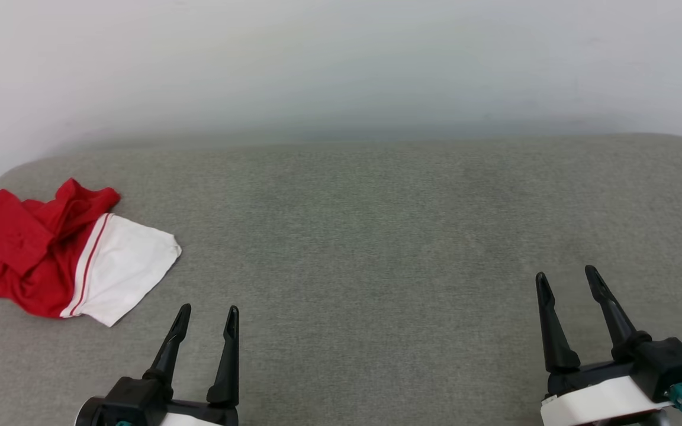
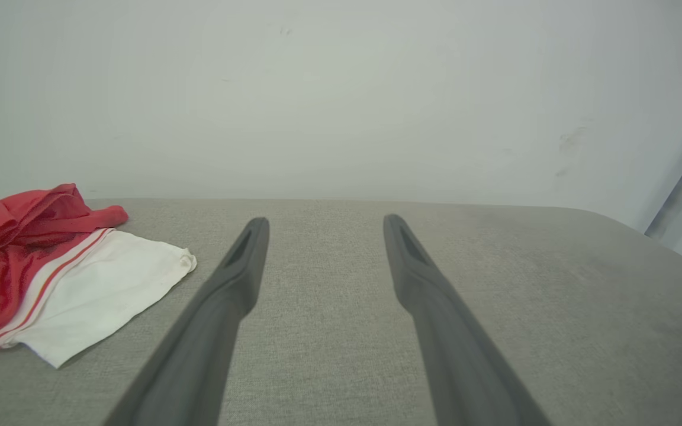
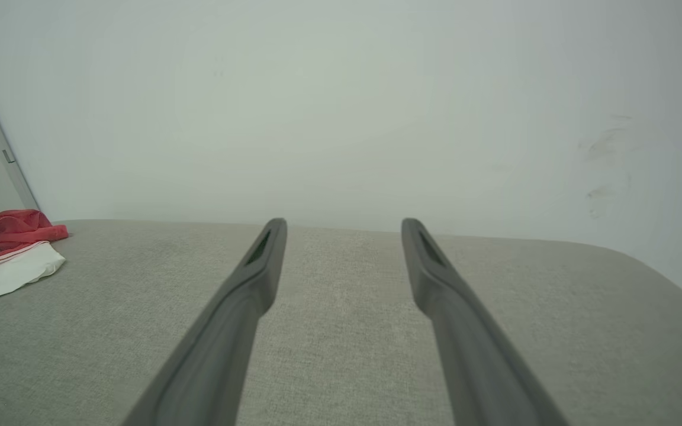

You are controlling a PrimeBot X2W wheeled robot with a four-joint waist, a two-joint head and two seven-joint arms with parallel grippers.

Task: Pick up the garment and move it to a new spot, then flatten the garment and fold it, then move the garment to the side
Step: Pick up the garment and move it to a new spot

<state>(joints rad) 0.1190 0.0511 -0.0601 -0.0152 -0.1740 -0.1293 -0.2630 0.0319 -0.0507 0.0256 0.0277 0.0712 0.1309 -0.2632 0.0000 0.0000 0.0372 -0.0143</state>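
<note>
garment [image 1: 63, 251] lies crumpled at far left of grey cushion [image 1: 376, 236] (white sleeve innermost). left gripper [image 1: 208, 316] and right gripper [image 1: 566, 278] both spread, empty, well apart from it.

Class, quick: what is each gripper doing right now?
Left gripper: open, holding nothing.
Right gripper: open, holding nothing.

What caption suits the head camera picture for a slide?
Crumpled red-and-white garment lies on the grey surface, left of the open left gripper; the open right gripper sits far off.
</note>
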